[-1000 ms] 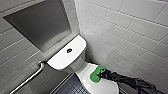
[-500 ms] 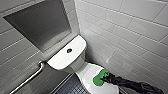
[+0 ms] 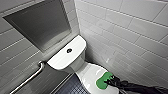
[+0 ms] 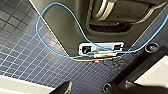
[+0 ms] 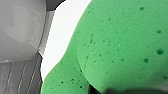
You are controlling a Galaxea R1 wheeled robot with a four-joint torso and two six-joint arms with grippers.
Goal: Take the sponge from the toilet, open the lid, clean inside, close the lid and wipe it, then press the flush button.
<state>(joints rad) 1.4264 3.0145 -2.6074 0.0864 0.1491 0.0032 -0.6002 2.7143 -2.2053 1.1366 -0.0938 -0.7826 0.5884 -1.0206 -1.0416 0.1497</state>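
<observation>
The white toilet stands against the tiled wall with its lid down over the bowl. The bright green sponge rests flat on the near part of the lid. My right gripper reaches in from the lower right on its dark arm and is shut on the sponge's edge. In the right wrist view the porous sponge looms large against the white lid. The round flush button sits in the middle of the tank top. The left wrist view looks down at the floor.
A metal grab bar runs along the wall left of the toilet, under a grey wall recess. White tiled wall closes in on the right. Dark blue mosaic floor lies below, with a blue cable looping across my base.
The sponge and my right gripper have slid a little along the lid, toward its near end. The toilet stays as it was.
</observation>
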